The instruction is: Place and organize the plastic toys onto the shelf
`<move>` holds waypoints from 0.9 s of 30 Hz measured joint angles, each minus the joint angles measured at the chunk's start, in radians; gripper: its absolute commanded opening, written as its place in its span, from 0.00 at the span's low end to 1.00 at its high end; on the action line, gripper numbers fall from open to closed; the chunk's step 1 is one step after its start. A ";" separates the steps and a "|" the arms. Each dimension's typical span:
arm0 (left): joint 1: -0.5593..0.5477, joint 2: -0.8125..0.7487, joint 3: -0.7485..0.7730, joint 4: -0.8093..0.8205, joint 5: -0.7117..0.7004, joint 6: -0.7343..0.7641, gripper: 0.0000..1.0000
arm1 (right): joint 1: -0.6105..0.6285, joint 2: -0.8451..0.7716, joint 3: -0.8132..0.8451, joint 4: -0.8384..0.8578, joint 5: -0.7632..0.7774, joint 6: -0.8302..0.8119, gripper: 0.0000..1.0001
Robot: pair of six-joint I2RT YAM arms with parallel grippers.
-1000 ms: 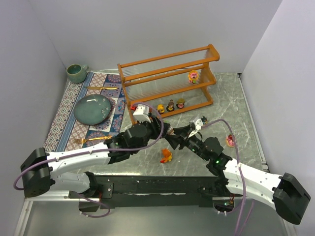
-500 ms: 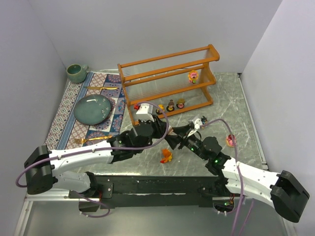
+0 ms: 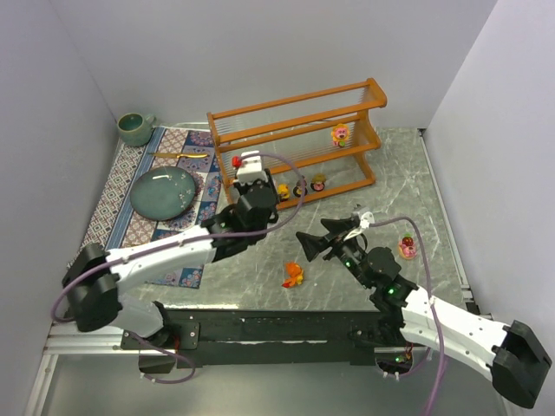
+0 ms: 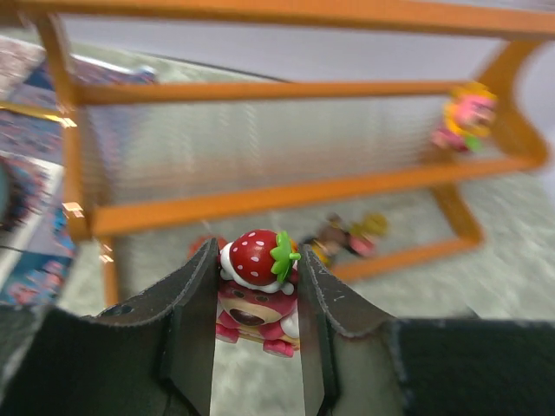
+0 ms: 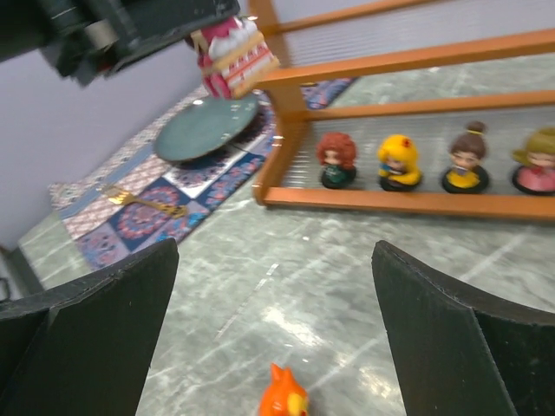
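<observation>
With left gripper (image 4: 256, 257) pinching strawberry-capped toy (image 4: 254, 282), seemingly mid-delivery to shelf (image 4: 260, 198) at twelve o'clock; next calls for lowering onto free tier.

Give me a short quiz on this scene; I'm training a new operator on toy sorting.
1. True or false: the left pincer is shut on the strawberry-capped toy.
2. In the right wrist view, how many toys stand on the bottom tier of the shelf?
3. The orange toy lies: A) on the table; B) on the plate; C) in the cup.

Key: 1 true; 2 four; 3 A.
</observation>
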 measured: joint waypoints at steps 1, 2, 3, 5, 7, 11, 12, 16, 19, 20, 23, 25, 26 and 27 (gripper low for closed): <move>0.012 0.023 0.019 0.005 -0.014 0.018 0.01 | 0.000 -0.013 0.000 -0.018 0.014 -0.003 1.00; 0.023 0.051 0.042 0.010 -0.023 0.035 0.01 | 0.000 -0.028 0.001 -0.039 0.033 -0.008 1.00; 0.037 0.086 0.073 0.021 -0.038 0.054 0.01 | 0.000 -0.039 0.001 -0.057 0.051 -0.013 1.00; 0.056 0.138 0.114 0.039 -0.057 0.085 0.01 | 0.000 -0.056 0.002 -0.087 0.082 -0.024 1.00; 0.074 0.190 0.153 0.075 -0.079 0.123 0.01 | 0.000 -0.066 0.003 -0.113 0.121 -0.040 1.00; 0.103 0.279 0.216 0.129 -0.117 0.198 0.01 | 0.000 -0.079 0.003 -0.138 0.190 -0.064 1.00; 0.111 0.301 0.231 0.145 -0.126 0.216 0.01 | 0.000 -0.082 0.003 -0.138 0.204 -0.066 1.00; 0.138 0.353 0.254 0.180 -0.140 0.258 0.01 | 0.000 -0.085 0.001 -0.136 0.240 -0.074 1.00; 0.157 0.382 0.272 0.189 -0.148 0.266 0.01 | 0.000 -0.077 0.000 -0.133 0.260 -0.077 1.00; 0.164 0.389 0.275 0.193 -0.148 0.267 0.01 | 0.000 -0.073 0.000 -0.130 0.265 -0.077 1.00; 0.186 0.403 0.277 0.200 -0.150 0.267 0.01 | 0.000 -0.060 0.000 -0.121 0.272 -0.078 1.00; 0.199 0.407 0.277 0.200 -0.152 0.265 0.01 | -0.001 -0.048 0.000 -0.120 0.273 -0.080 1.00; 0.206 0.407 0.277 0.200 -0.152 0.264 0.01 | -0.001 -0.044 0.000 -0.120 0.274 -0.080 1.00; 0.214 0.408 0.277 0.200 -0.153 0.261 0.01 | -0.001 -0.041 0.000 -0.120 0.274 -0.081 1.00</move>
